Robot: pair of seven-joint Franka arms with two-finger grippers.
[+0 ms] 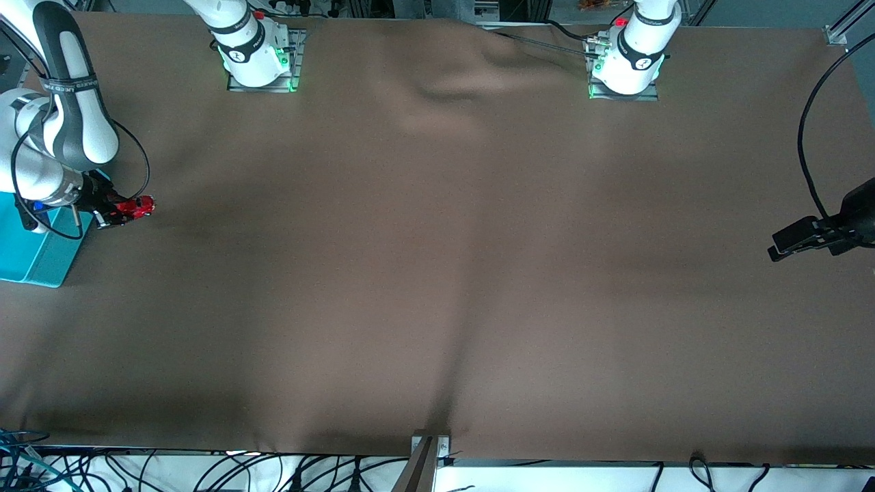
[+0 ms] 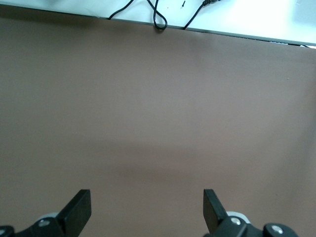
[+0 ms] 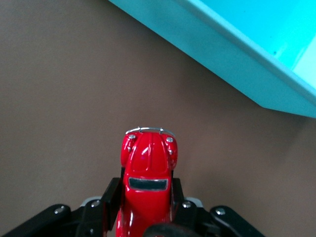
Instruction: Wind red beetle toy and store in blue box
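The desk (image 1: 437, 273), covered in brown cloth, carried the blue box (image 1: 31, 256) at the right arm's end, an open-top bin with a bright cyan interior. The right gripper (image 1: 126, 210) hung over the cloth just beside the box, its jaws clamped on the sides of the red beetle toy (image 1: 135, 206), whose rounded nose stuck out past the fingertips and which was outside the box. The left gripper (image 1: 793, 242) waited over bare cloth at the left arm's end, well apart from the toy, jaws spread wide and holding nothing.
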